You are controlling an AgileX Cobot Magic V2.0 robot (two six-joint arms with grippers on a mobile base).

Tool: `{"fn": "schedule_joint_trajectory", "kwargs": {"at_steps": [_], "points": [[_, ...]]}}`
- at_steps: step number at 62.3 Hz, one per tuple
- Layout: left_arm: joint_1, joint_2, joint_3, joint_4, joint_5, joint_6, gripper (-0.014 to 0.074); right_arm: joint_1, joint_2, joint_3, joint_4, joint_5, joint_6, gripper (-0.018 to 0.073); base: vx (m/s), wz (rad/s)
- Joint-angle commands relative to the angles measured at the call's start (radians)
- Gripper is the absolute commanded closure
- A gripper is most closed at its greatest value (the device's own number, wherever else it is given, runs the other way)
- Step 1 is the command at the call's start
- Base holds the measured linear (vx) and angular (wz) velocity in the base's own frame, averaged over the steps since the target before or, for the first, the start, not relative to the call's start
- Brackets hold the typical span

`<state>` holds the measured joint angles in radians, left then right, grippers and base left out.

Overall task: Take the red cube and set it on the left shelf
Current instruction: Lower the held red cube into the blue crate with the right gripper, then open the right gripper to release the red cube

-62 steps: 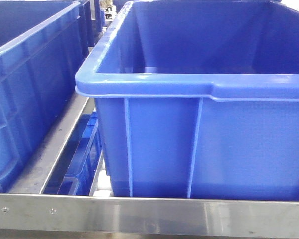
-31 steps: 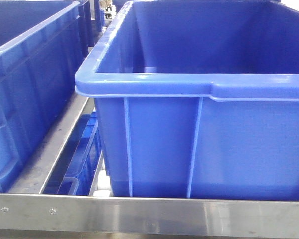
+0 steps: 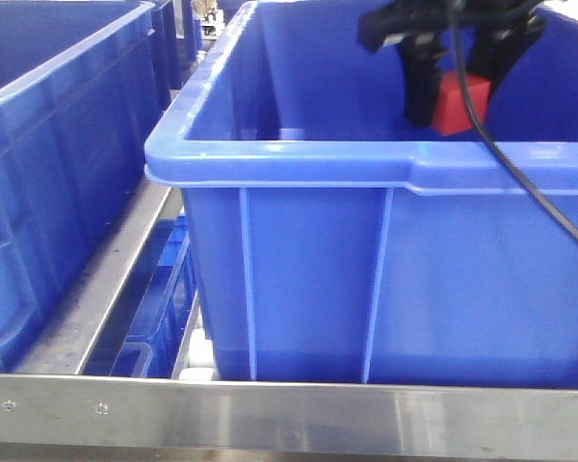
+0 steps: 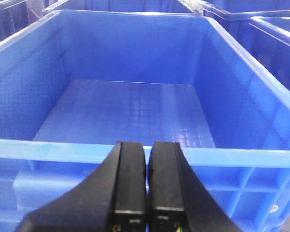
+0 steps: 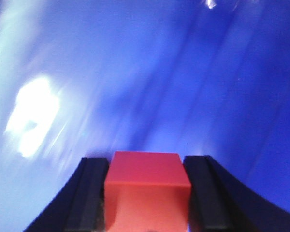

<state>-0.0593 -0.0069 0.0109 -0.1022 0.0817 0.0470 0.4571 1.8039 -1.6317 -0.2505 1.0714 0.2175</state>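
We saw our right gripper [image 3: 451, 108] pinching the red cube [image 5: 147, 191] inside the top of a big blue crate [image 3: 289, 162] on the right. Our left gripper [image 4: 147, 186] was pressed together, holding nothing.

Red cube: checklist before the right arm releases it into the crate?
1. Grip: red cube clamped between the right gripper fingers: ok.
2. Position: cube past the near rim, over the crate interior: ok.
3. Floor below cube clear: cannot tell; the rim hides it and the right wrist view is blurred.
4. Black cable clear of rim: cannot tell; it crosses the rim in the front view.
5. Left gripper shut, empty: ok.
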Motion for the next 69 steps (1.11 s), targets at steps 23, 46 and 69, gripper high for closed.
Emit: {"fn": "schedule_joint_trajectory", "kwargs": {"at_steps": [23, 46, 69], "points": [[-0.001, -0.014, 0.024, -0.002, -0.09, -0.007, 0.0495, -0.135, 0.083, -0.088, 0.102, -0.097, -0.096, 0.0507, 0.0, 0.0], [-0.001, -0.014, 0.024, -0.002, -0.09, -0.007, 0.0495, -0.14, 0.173, -0.086, 0.122, -0.129, -0.113, 0.0507, 0.0, 0.0], [-0.001, -0.014, 0.024, -0.002, -0.09, -0.007, 0.0495, -0.14, 0.197, -0.087, 0.123, -0.097, -0.123, 0.0286, 0.0, 0.0]]}}
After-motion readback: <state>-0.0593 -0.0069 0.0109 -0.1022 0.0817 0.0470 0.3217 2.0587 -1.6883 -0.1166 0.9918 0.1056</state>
